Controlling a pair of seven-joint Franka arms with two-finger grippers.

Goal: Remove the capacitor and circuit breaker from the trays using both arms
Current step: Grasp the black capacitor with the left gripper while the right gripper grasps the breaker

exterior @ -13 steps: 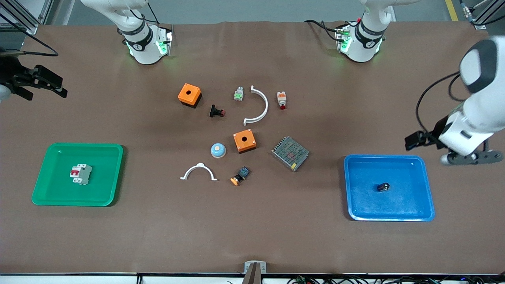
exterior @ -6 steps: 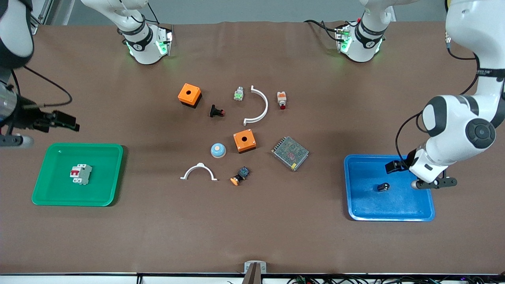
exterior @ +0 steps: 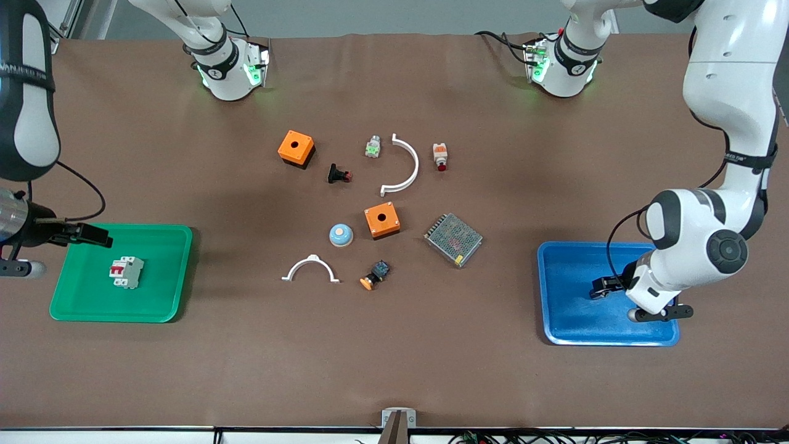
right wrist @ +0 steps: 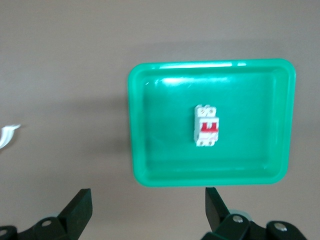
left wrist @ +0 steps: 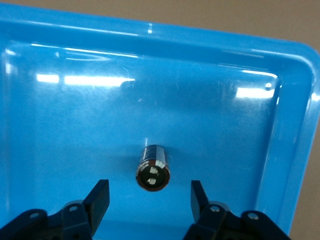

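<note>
Brown tabletop: I centre the half-open left gripper (left wrist: 150, 200) astride the capacitor (left wrist: 153, 168) mid blue tray (left wrist: 295, 150); right gripper (right wrist: 145, 207) gapes wide above the green tray's (right wrist: 137, 125) edge.

The circuit breaker (exterior: 126, 272) lay in the tray (exterior: 80, 308) at the right arm's end, mid-height in the frame. The capacitor (left wrist: 153, 172) lay in the other tray (exterior: 567, 327) at the left arm's end. A meshed box (exterior: 453, 239) sat between them, near the frame's centre.

No label, brand or number is readable on the parts or trays — the only lettering, small white print on the arms, is too small to read.
</note>
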